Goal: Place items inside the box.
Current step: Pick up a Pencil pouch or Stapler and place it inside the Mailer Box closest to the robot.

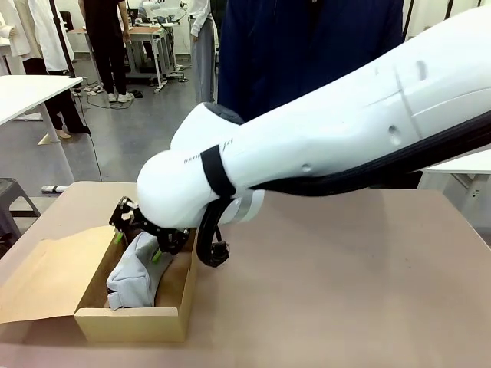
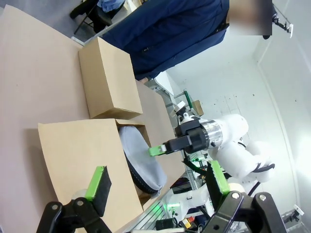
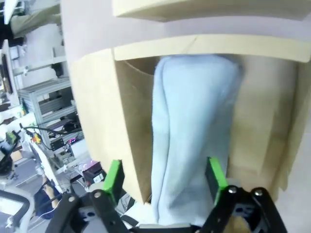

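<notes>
A shallow brown cardboard box sits on a smooth tan table, with its broad, flat flap folded open to one side. Inside lies a soft, rumpled grey fabric pouch, long and pillow-shaped, running along the box. The right gripper hangs just over it. Its black fingers with green pads are spread wide, one on either side of the pouch, not squeezing it. The left gripper is apart from the box, its fingers spread and empty. A smaller, blocky cardboard box stands just beside the first.
</notes>
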Controlling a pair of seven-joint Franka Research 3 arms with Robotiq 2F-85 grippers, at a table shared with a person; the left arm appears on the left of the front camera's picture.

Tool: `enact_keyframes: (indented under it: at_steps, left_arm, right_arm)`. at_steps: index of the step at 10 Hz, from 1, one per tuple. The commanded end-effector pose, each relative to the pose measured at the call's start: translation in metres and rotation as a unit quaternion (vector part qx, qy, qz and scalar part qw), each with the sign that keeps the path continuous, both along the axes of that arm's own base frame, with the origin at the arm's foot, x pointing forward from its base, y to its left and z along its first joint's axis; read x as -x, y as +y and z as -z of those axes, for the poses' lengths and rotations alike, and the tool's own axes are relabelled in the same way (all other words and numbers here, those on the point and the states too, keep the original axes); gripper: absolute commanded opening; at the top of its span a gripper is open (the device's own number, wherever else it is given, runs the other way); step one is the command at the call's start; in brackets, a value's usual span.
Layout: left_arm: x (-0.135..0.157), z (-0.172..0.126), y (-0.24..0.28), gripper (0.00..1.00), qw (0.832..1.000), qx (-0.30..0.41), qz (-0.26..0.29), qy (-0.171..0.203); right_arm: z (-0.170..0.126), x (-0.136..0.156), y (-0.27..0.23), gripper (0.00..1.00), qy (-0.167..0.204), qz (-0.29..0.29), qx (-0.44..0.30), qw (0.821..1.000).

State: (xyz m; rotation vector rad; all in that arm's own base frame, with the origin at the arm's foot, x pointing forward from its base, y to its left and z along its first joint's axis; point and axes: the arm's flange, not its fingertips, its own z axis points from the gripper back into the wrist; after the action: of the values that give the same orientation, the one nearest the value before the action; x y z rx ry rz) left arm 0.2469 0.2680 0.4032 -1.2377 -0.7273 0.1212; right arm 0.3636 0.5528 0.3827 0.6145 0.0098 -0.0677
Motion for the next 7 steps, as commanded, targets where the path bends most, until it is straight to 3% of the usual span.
enact_keyframes:
  at_steps: [1,3,5,6,7]
  left_arm:
    - [-0.001,-0.001,0.000,1.00,1.000,0.005,-0.002,-0.018]
    - [-0.001,-0.001,0.000,1.00,1.000,0.005,-0.002,-0.018]
    - [-0.001,-0.001,0.000,1.00,1.000,0.005,-0.002,-0.018]
    - [-0.001,-0.001,0.000,1.00,1.000,0.005,-0.002,-0.018]
    - [-0.001,-0.001,0.000,1.00,1.000,0.005,-0.002,-0.018]
  right_arm:
    - [-0.010,0.002,-0.049,1.00,0.018,-0.016,-0.043,0.999]
    - [-0.022,0.002,-0.089,1.00,0.028,-0.016,-0.080,0.996]
    - [-0.027,0.007,-0.119,1.00,0.036,-0.054,-0.116,0.991]
    - [-0.028,0.010,-0.124,1.00,0.065,-0.043,-0.103,0.992]
    - [-0.035,-0.007,-0.078,1.00,0.025,-0.021,-0.093,0.995]
